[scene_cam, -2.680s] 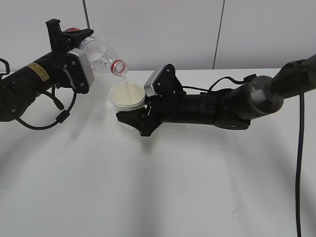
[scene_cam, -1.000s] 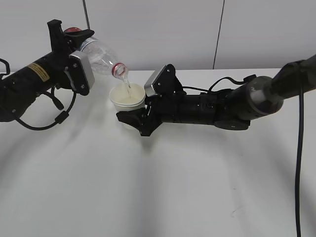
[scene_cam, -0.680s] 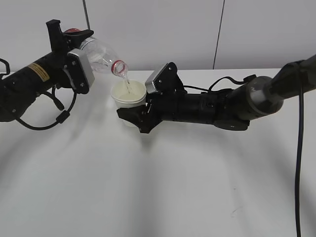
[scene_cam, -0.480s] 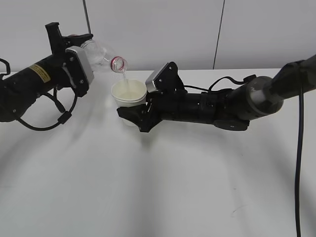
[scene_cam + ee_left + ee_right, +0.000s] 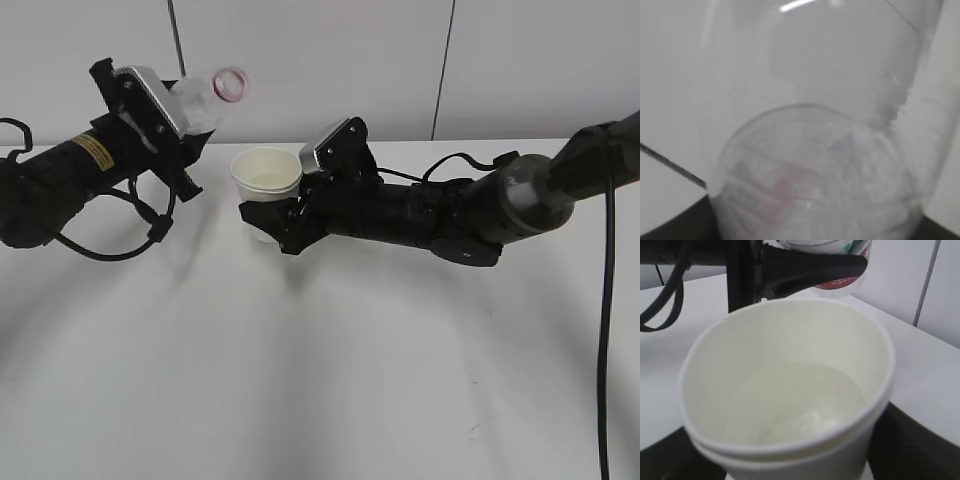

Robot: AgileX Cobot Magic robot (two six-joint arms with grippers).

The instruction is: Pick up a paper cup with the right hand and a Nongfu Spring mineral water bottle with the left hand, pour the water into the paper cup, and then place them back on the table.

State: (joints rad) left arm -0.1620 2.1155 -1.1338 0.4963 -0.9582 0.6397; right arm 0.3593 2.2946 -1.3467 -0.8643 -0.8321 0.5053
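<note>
Left hand [image 5: 175, 120], exterior view: clamped on the body of the Nongfu Spring mineral water bottle [image 5: 205, 100], which is tipped so that its open red-ringed mouth points up and to the right, above and left of the paper cup [image 5: 266, 178] and clear of its rim. No stream shows between mouth and cup; judged from this, pouring is over and the neck is raised to stop any drip. The forearm slants up from the left edge, yellow sticker uppermost. Right hand [image 5: 268, 215], same view: closed around the lower wall of the paper cup, holding it upright just above the surface [image 5: 320, 380], rim level so the water stays in. Its arm reaches in nearly horizontal from the right.

Left wrist view: the bottle [image 5: 815, 150] fills the frame, clear and blurred, with a faint red patch of label; dark parts of the hand show at the lower corners.

Right wrist view: the cup [image 5: 785, 390] sits upright between dark hand parts at the lower corners, with the water [image 5: 800, 405] shallow at its bottom. Behind it, the left hand's black finger [image 5: 810, 267] crosses the bottle.
</note>
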